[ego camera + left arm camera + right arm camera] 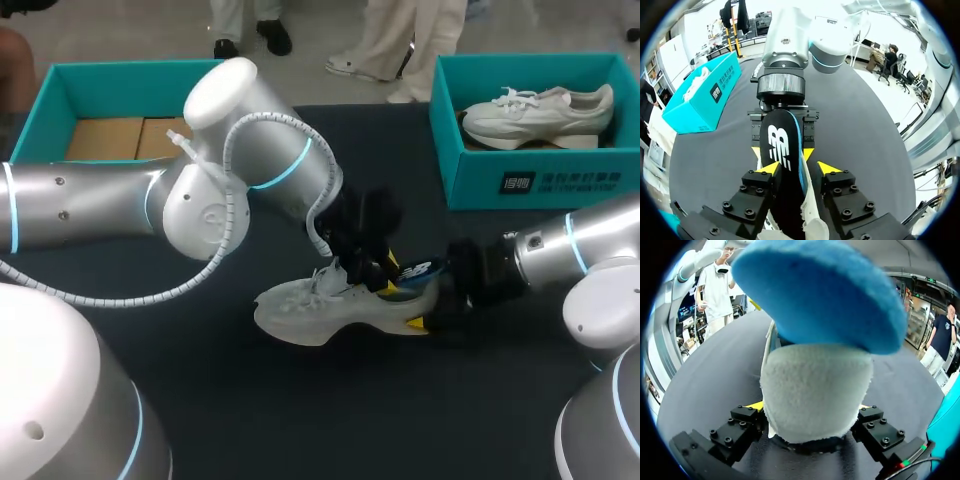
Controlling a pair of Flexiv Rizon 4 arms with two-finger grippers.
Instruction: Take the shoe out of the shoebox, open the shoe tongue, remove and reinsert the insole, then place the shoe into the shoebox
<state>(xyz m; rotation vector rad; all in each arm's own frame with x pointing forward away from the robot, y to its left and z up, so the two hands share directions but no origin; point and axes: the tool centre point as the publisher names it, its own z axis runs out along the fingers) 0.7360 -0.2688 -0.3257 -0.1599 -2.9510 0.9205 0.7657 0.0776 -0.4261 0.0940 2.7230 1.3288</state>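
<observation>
The white shoe (330,310) rests on the dark counter (250,420), outside both boxes, its toe toward my left side. The right tool (810,406) is clamped on its heel from both sides. A black insole (782,150) sticks out of the shoe at the left tool (797,167); I cannot tell whether that tool is closed on it. A second shoe (535,112) sits in the right teal box (540,185)

Mid-worktop you have the white sneaker (330,310), your right tool (432,312) at its heel and your left tool (372,262) over its opening, where the insole (412,272) sticks out. A teal shoebox (60,80) sits at the far left corner. A second shoebox (540,180) at the far right corner holds a second sneaker (535,115).
</observation>
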